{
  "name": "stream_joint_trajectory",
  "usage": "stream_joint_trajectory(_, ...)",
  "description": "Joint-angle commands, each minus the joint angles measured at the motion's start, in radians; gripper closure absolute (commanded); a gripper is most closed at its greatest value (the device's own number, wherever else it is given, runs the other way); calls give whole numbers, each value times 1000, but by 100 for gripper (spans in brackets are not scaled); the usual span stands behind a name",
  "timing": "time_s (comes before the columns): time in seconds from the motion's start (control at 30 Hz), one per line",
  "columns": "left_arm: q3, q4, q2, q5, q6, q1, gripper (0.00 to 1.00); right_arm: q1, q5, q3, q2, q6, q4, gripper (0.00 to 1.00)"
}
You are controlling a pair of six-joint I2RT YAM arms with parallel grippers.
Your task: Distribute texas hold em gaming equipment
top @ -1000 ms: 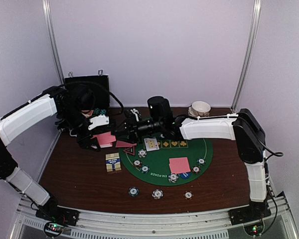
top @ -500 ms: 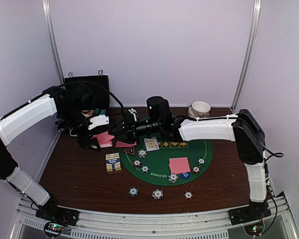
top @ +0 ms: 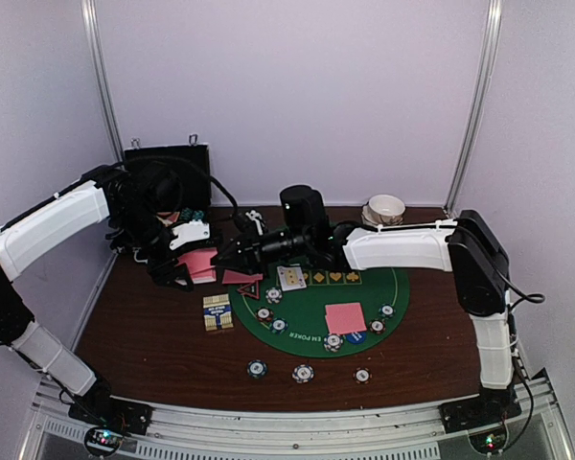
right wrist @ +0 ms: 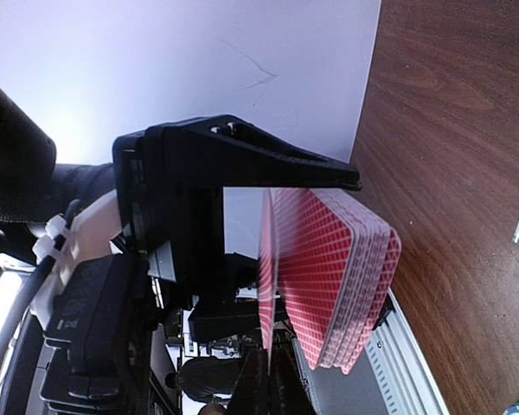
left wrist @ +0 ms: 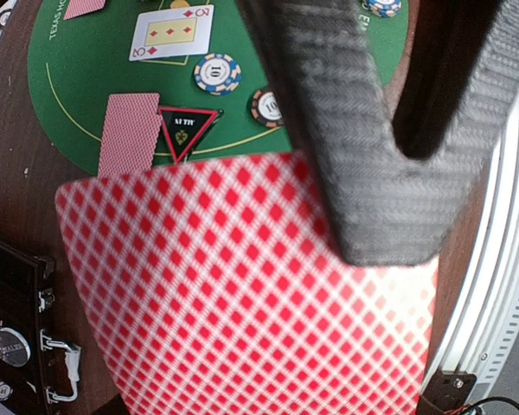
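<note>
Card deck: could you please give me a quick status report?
Left tool shut on card deck. Right tool shut on single card, just off deck. Way to green mat looks open.

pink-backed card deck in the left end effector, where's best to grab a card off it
Probably pinch the free edge nearest the green felt mat, coming in from the mat side: the pink-backed card deck is clamped by the left end effector, whose finger overlaps its other side.
</note>
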Motion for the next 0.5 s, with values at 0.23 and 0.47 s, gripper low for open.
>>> stream_joint_trajectory(0.23, 22, 8, -15, -19, 0, 2, 100, -127, -26, -44, -171, -388, -437, 100)
stream_joint_trajectory(0.47, 16, 7, -10, -24, -3, 2, 100, -201, 274, 132, -231, -1038, -1103, 100)
